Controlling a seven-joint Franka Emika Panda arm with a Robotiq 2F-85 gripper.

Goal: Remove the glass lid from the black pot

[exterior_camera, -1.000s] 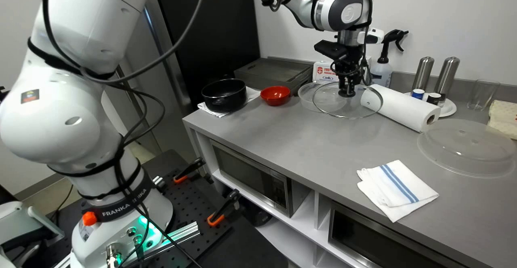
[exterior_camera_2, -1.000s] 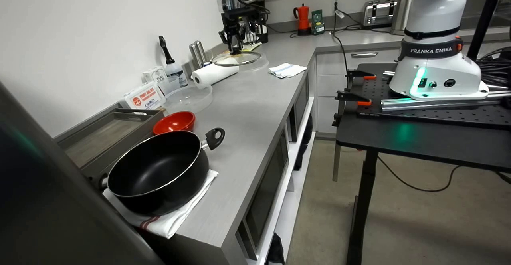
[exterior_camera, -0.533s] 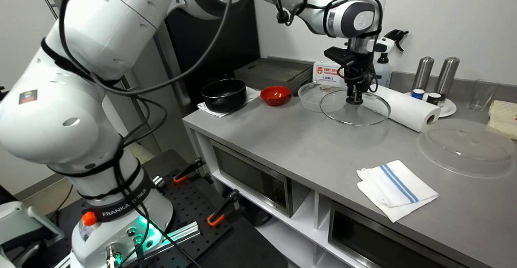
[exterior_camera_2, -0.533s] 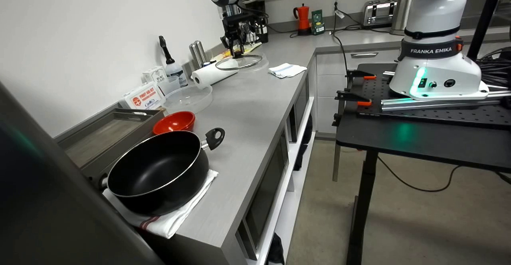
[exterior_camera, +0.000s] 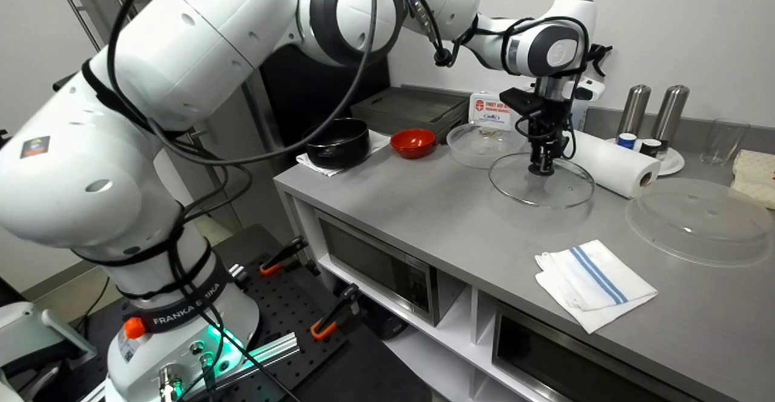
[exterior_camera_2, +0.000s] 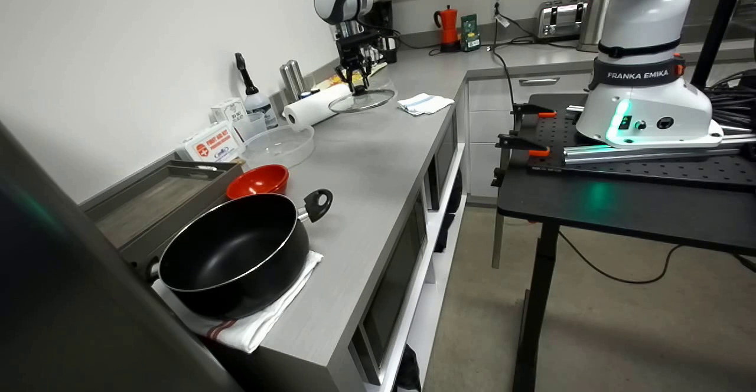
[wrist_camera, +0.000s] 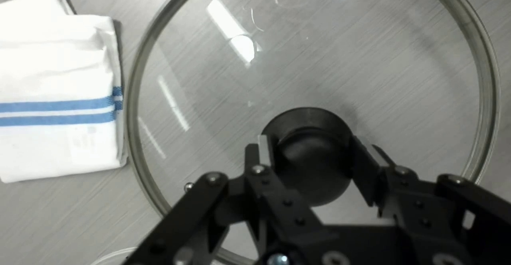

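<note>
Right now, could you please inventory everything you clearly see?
Glass lid: 1, clear, over grey counter
Black pot: 1, black, on white cloth
Bowl: 1, red, by pot
Tray: 1, grey, by bowl
Boxes: 2, white, past tray
Dish: 1, clear, near bowl
Paper roll: 1, white, on counter
Spray bottle: 1, black-topped, near roll
Jars: 2, blue- and black-capped, on plate
Cylinders: 2, silver, behind plate
Tumbler: 1, clear, near plate
Striped towel: 1, white, on counter
Dome cover: 1, clear, near towel
Moka pot: 1, red, far counter
Packet: 1, green, far counter
Toaster: 1, silver, far counter
Microwaves: 2, black, under counter
Robot arm: 1, white, on table
Gripper: 1, black, on lid knob
</note>
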